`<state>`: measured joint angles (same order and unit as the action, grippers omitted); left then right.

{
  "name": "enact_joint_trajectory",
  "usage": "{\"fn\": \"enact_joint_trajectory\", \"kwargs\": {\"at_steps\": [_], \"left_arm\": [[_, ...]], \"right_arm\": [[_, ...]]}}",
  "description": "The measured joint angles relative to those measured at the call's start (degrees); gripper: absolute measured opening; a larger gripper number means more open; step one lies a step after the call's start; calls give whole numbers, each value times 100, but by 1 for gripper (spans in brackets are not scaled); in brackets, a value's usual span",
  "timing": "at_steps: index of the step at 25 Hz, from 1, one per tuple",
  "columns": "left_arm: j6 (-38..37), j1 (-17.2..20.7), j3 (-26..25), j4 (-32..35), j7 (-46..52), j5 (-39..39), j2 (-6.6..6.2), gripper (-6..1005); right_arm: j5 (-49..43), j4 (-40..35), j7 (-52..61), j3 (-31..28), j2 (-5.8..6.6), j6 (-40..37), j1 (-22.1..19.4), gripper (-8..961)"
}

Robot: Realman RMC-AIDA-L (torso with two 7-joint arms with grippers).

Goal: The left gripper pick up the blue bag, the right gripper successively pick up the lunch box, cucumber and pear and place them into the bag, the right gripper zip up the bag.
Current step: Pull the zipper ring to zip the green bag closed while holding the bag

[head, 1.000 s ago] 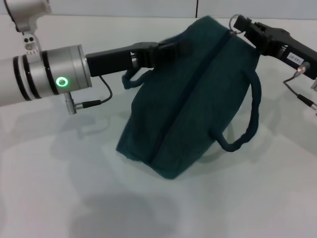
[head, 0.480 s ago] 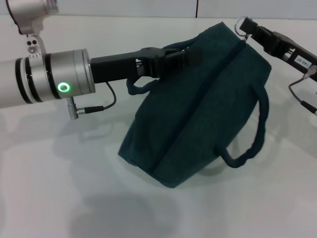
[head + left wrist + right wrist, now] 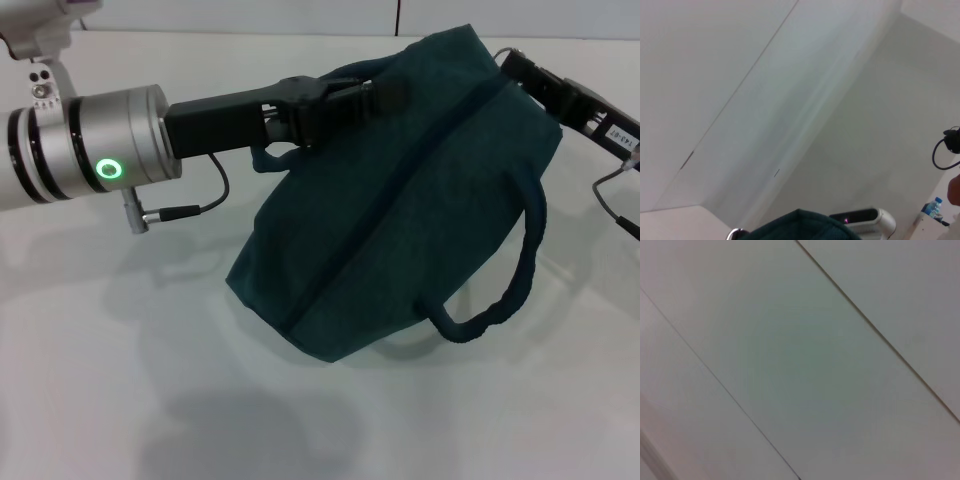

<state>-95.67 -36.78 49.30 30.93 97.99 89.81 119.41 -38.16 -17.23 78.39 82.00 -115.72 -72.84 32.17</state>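
Only blue bag (image 3: 400, 200) (label unreadable)

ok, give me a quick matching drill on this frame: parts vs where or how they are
Things:
1. left pincer
2. right pincer
3. loop handle
4. light ring on the left arm

States:
A. at the top right corner of the blue bag
B. glowing green
C. clamped on the bag's upper left edge
D. hanging loose down the bag's right side

Pairs: 1-C, 2-A, 3-D, 4-B
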Motion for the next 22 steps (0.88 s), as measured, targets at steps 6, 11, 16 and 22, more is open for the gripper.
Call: {"fn": "enact_joint_trajectory", "kwargs": {"at_steps": [6,11,16,22], "left_arm": [[-59,4,7,38,1,-67,0,58],[-157,4,16,55,-56,-144,2,58],[-184,4,18,54,-197,-221,10,58],[-114,-6,-12,42,-269,-226,11,59]], "right_arm": [[0,18,0,0,5,8,-1,39],[-1,18,0,0,12,23,-1,40],[-22,18,0,0,17,29,-1,41],[29,78,0,0,16,49,-4,41]]}}
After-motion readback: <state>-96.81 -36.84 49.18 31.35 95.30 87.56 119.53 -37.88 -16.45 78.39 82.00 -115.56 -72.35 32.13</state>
